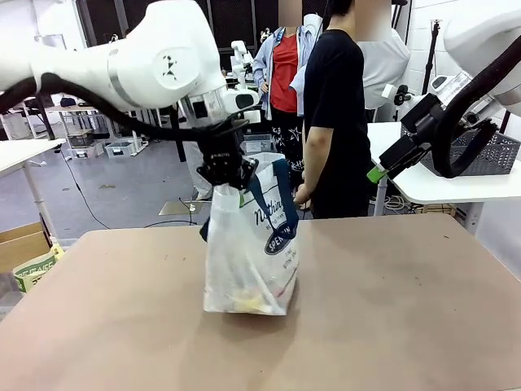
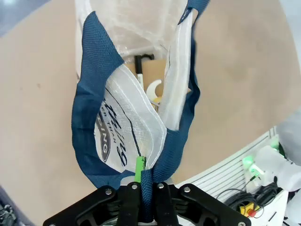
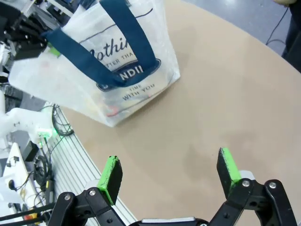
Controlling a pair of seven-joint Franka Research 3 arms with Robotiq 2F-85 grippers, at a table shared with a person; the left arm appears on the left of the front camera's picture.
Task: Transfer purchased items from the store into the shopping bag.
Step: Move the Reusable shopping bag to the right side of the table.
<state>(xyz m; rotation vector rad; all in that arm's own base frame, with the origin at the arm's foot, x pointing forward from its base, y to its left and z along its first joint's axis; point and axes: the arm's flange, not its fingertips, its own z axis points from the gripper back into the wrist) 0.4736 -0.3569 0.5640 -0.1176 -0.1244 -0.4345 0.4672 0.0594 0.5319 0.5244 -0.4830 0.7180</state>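
Your left gripper [image 1: 230,175] is pinching the navy handle [image 2: 146,186] of the shopping bag [image 1: 248,269], which is hanging just above mid-table directly beneath it with purchased items [image 1: 248,301] inside. Your right gripper [image 3: 168,172] is hanging wide open, well apart to the bag's right.

A tan bench [image 1: 391,309] fills the lower half of the front frame. Behind it, upper centre, stands a person in a black T-shirt [image 1: 335,114], and another in a red top [image 1: 285,73] just to the left. A white table [image 1: 456,183] sits at right. At lower left a cardboard box [image 1: 20,244] rests on the grey floor [image 1: 122,191].
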